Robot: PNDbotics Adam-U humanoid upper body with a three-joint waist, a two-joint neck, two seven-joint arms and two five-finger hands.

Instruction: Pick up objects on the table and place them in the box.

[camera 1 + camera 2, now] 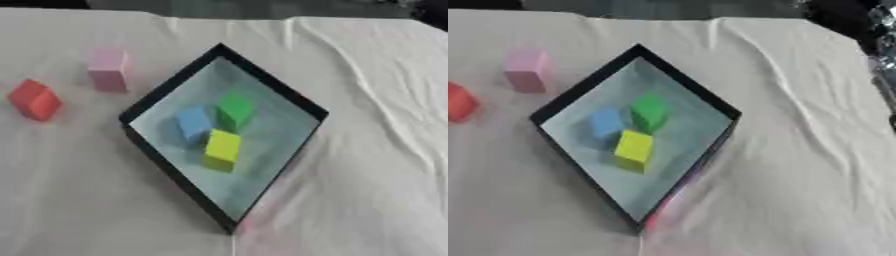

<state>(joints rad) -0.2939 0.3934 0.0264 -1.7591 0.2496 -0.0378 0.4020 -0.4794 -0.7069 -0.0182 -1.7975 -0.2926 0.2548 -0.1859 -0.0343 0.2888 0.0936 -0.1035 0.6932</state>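
1. Of the robot hands, only part of the right one shows, at the right eye view's right edge, so their state can't be told.
2. Black-rimmed box [171, 85] sits mid-table, turned so it reads as a diamond, one corner pointing at the far edge and one at the near edge. Inside floor is pale blue-grey.
3. Three blocks are in the box, clustered in its left-centre part: green block [234, 110] farthest back, blue block [193, 123] just left of it, yellow block [222, 148] nearest the camera.
4. Green and blue look to be touching or nearly so; yellow sits just in front of both. Can't tell if yellow is in contact with them.
5. Two blocks are outside the box, on the cloth to its left: pink block [108, 68] stands upright just beyond the box's upper-left wall, apart from it.
6. Red block [35, 100] is further left, near the view's left edge, tilted, well apart from the box and near the pink one.
7. White cloth [376, 150] covers the table, wrinkled, with creases running across the right side.
8. Pinkish blur shows by the box's near corner; can't make out what it is.
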